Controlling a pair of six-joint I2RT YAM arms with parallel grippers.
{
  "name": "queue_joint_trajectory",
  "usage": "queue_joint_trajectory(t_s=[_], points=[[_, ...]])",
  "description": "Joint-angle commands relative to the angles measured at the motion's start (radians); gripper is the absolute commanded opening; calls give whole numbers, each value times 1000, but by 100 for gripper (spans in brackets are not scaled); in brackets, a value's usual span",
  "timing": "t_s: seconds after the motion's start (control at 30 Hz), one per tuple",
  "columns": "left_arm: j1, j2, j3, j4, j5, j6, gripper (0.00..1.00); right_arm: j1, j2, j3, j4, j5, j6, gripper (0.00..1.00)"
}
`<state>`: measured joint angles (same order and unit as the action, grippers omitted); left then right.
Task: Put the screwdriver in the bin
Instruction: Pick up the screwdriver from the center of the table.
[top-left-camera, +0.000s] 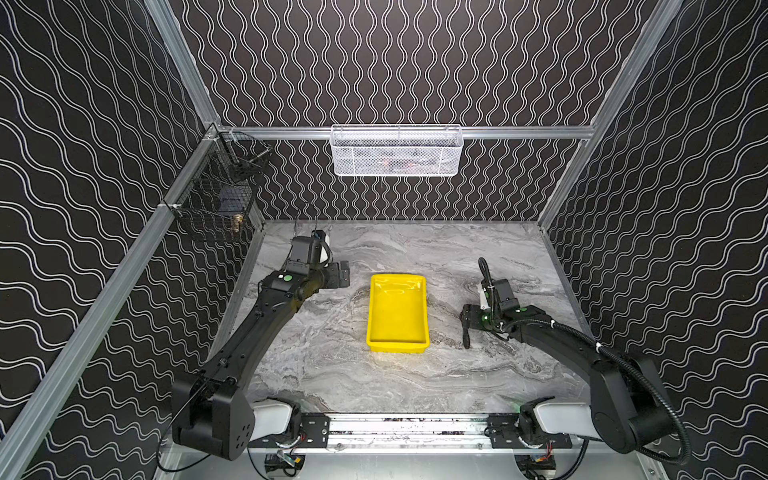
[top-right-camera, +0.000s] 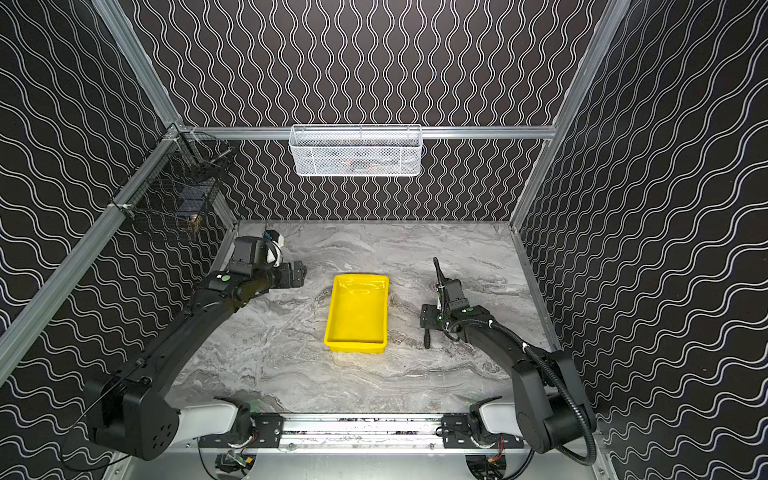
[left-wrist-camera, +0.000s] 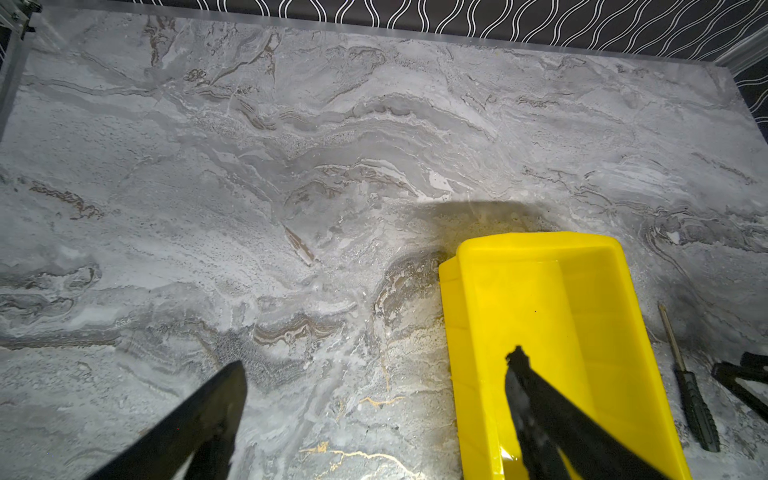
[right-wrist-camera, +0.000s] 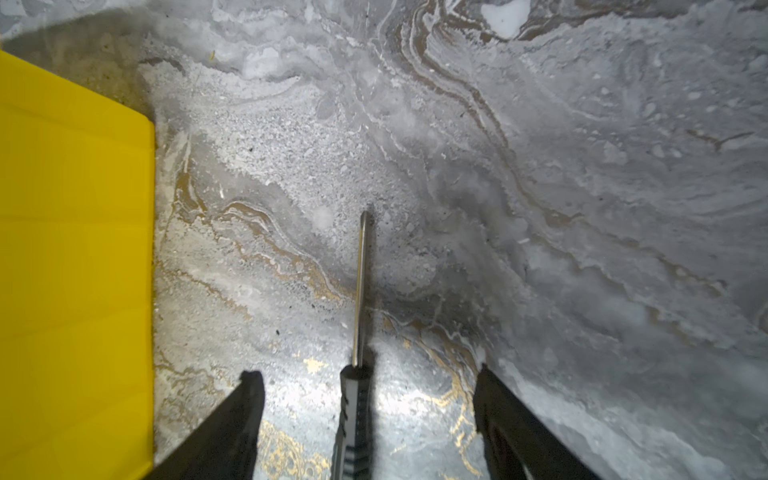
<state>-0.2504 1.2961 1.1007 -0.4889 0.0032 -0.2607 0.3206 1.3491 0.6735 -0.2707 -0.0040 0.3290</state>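
Note:
The screwdriver (right-wrist-camera: 360, 291) lies flat on the marble table to the right of the bin (top-left-camera: 397, 320), its thin shaft pointing away from the front edge and its black ribbed handle (top-left-camera: 466, 337) nearer the front. My right gripper (right-wrist-camera: 368, 378) is low over it and open. One finger stands on each side of the handle with a gap on both sides. The yellow bin (top-right-camera: 356, 320) is empty. My left gripper (left-wrist-camera: 378, 360) hovers open and empty by the bin's far left corner. In the left wrist view the screwdriver (left-wrist-camera: 692, 390) lies just right of the bin (left-wrist-camera: 540, 291).
A white mesh basket (top-left-camera: 397, 151) hangs on the back rail. A black wire basket (top-left-camera: 216, 195) hangs on the left rail above the left arm. Patterned walls enclose the table on three sides. The bin's side wall (right-wrist-camera: 75, 249) stands close beside the right gripper.

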Motion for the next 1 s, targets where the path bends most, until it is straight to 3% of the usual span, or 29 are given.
queue_joint_trajectory(t_s=[0.0, 0.3, 0.63, 0.97], points=[[-1, -3, 3, 6, -16, 13, 99, 3, 18, 6, 31, 9, 12, 76], [0, 3, 8, 3, -8, 13, 99, 16, 70, 45, 13, 9, 25, 65], [0, -1, 9, -2, -15, 15, 99, 71, 58, 40, -90, 85, 93, 63], [1, -8, 5, 0, -14, 12, 99, 110, 48, 1, -110, 97, 134, 52]])
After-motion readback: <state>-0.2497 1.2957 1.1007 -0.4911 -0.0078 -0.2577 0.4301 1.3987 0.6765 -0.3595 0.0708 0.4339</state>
